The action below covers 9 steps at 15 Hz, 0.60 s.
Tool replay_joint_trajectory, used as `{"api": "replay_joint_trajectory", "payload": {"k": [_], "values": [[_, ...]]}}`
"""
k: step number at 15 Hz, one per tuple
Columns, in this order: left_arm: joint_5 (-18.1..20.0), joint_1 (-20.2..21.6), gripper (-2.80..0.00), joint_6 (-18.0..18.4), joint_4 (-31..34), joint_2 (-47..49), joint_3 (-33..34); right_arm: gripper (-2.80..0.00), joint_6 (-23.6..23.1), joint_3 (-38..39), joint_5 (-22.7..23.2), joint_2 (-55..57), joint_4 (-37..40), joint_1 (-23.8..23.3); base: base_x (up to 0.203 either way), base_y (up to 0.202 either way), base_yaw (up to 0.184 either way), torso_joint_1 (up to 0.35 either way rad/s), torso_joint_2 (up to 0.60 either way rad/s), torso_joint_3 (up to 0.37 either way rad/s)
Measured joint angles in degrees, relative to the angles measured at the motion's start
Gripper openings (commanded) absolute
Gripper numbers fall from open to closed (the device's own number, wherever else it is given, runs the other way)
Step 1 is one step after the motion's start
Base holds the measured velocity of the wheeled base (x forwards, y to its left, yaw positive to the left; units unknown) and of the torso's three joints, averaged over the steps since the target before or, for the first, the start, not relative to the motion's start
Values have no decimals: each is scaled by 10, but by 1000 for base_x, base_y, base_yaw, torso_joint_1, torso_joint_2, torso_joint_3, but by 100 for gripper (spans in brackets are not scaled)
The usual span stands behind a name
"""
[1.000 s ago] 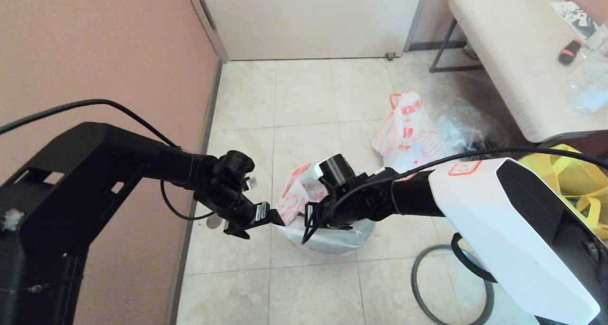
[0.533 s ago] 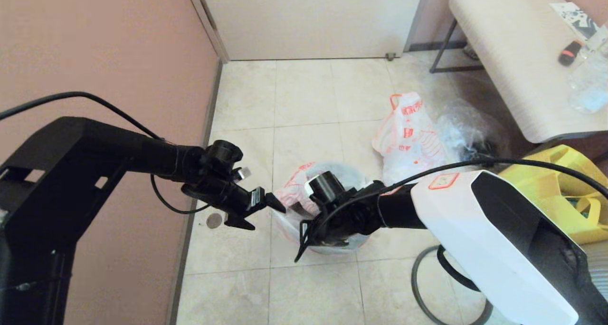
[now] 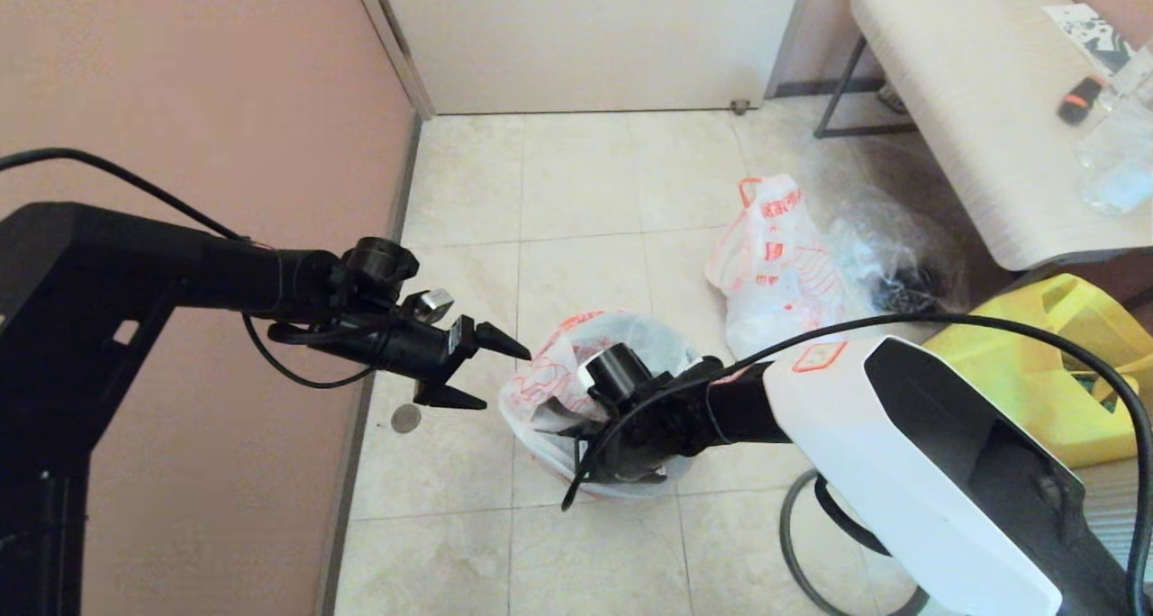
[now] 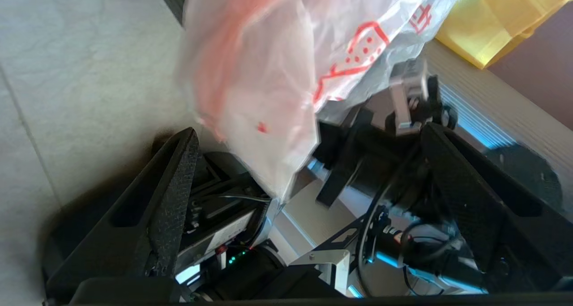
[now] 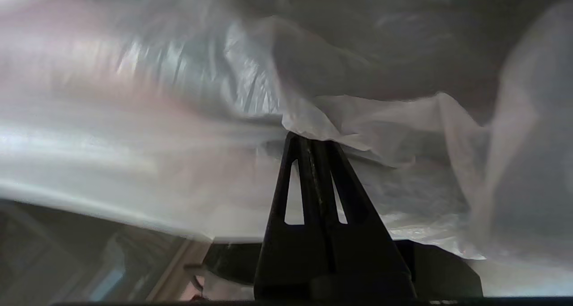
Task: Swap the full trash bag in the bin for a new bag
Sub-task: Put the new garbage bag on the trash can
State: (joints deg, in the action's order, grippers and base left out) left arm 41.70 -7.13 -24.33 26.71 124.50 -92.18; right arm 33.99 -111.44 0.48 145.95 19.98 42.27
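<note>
Floor: pale beige tiles (image 3: 576, 193) meet a pink wall on the left and a white door at the far end.
Right gripper (image 3: 621, 458): nearest, low over the bin, its fingers (image 5: 313, 172) pressed together, pinching a fold of the film.
New bag: large thin white translucent plastic bag with a pink-red band (image 3: 558, 373) drapes over the mouth of the bin.
Bin: small round bucket (image 3: 612, 485), almost wholly wrapped by the bag; only its outline shows.
Left gripper (image 3: 491, 373): just left of the bag, jaws spread wide, holding nothing.
Full trash bag: small white loop-handled bag with orange-red print (image 3: 775, 256) stands on the tiles beyond the bin, beside a clear bag (image 3: 887, 247).
Far right: yellow tote (image 3: 1036, 373), cream bench (image 3: 982, 103).
</note>
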Motion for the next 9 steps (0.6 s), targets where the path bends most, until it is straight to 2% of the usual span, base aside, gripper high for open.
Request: {"api": "replay_joint_trajectory", "payload": {"k": [3,9], "values": [[0,7,0,-23,-10,0,-5,-280,1,2,0,-20,10,-4,0,0,0,0,0,0],[-1,10,0,-26,-12,0,-7,-280,-1,12,-10,-112,30,-8,0,0,0,0,0,0]]}}
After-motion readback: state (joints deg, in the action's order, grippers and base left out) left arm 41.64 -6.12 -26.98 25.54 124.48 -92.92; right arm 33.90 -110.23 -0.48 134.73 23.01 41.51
